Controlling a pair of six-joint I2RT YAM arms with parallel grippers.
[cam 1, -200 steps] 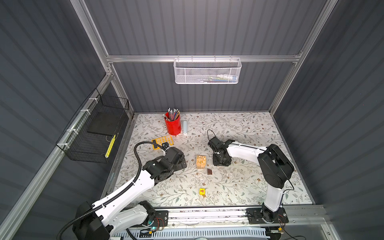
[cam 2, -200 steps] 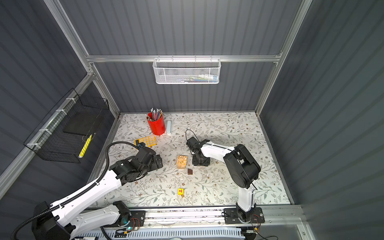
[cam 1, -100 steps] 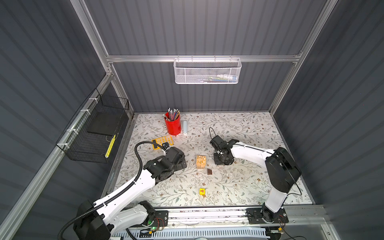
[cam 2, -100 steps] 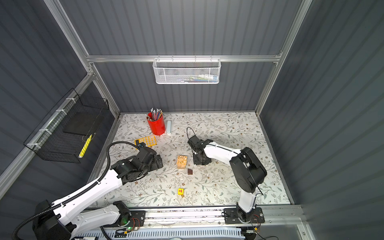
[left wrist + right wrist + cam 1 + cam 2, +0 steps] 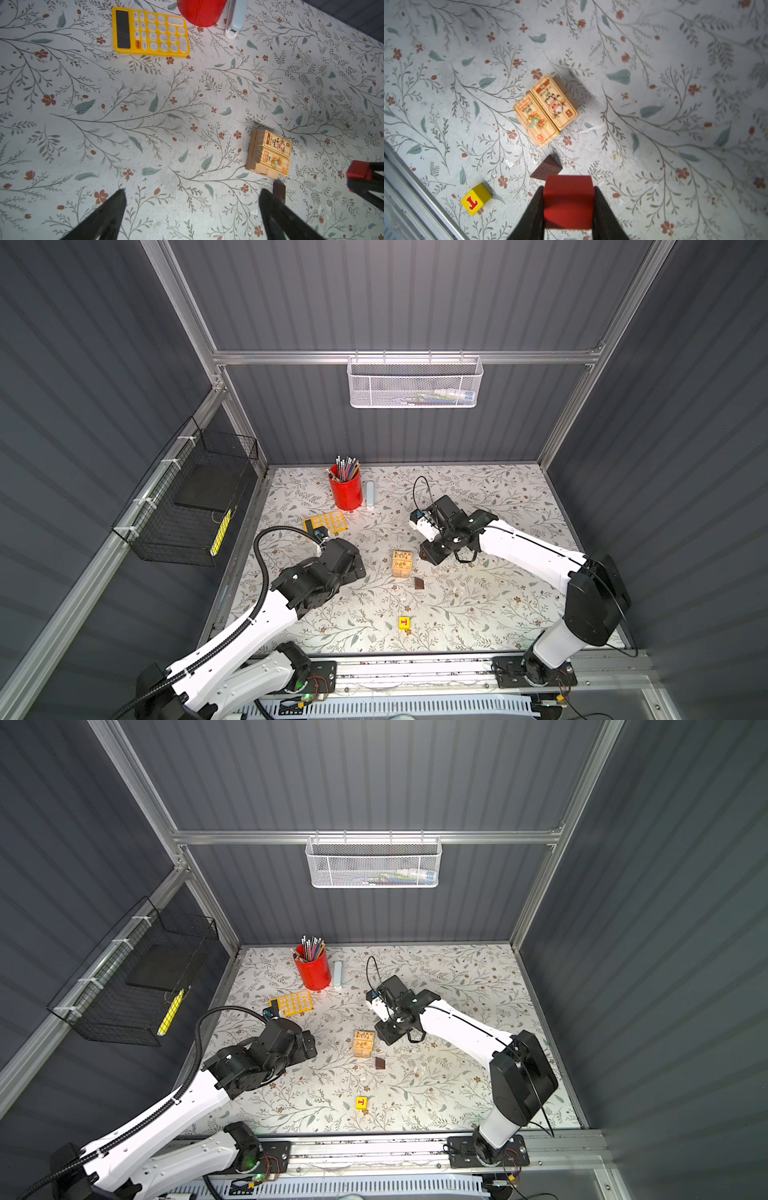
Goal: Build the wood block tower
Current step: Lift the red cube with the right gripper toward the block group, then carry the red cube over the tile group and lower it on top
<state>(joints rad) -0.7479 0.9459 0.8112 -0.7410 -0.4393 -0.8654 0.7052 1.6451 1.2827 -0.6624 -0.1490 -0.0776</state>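
Bimanual block-stacking cell, read from left to right. At the left rear of the worktop lie the yellow calculator and the red pencil cup, bystanders well apart from the work.

The left hand hovers low over bare worktop with its fingers spread wide and nothing between them. It is probably parked there to leave the centre free.

The wood block tower stands near the middle of the worktop, between the two hands. It is a low stack with two printed blocks side by side on top of plain tan planks, and this flat, level pair gives a seat for the next piece.

The yellow cube lies loose towards the front edge. The dark brown wedge lies just beside the tower without touching it.

The right hand is clamped on the red cube, with its fingers flat against two opposite faces, a hold that keeps the cube square for setting down. The cube has left the worktop.

Compared with a second ago, the right hand's fingers have closed onto the cube and the right arm's elbow has swung outward to the right, while the hand itself has risen. The left arm, the tower, the wedge and the yellow cube are unchanged.
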